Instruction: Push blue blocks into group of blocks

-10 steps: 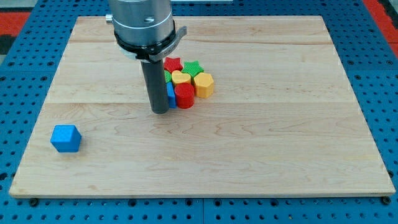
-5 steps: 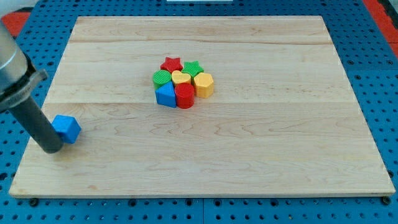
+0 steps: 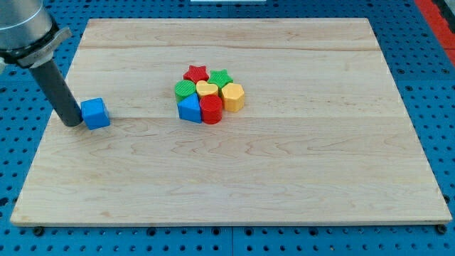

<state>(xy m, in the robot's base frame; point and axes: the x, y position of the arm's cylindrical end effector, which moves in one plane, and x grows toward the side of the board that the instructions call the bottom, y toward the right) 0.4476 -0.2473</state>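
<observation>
Jaws do not exist on this arm: it ends in a straight dark rod, and my tip (image 3: 72,124) rests on the wooden board (image 3: 284,178) at its left side, touching or just beside the left face of the blue cube (image 3: 95,114). No brand, label or other writing can be read anywhere on the board, the blocks or the rod. Counting from left to right, eight blocks lie on the board: two blue, two green, two red and two yellow. One of them, the blue cube, sits alone at the left, well apart from the other seven, which are packed tight together a little left of the board's centre and towards its far half. In that group, the left edge is formed by a green round ribbed block (image 3: 185,88) with a blue triangular block (image 3: 190,108) just in front of it on the near side. Next to the right come a red star (image 3: 196,73) at the far edge, a yellow heart (image 3: 207,89) in the middle and a red cylinder (image 3: 211,109) on the near edge, touching the blue triangular block. Further right, a green star (image 3: 221,77) sits beside the red star, and a yellow hexagonal block (image 3: 232,97) closes the group on its right side. Around the board runs a blue perforated table surface (image 3: 441,107).
</observation>
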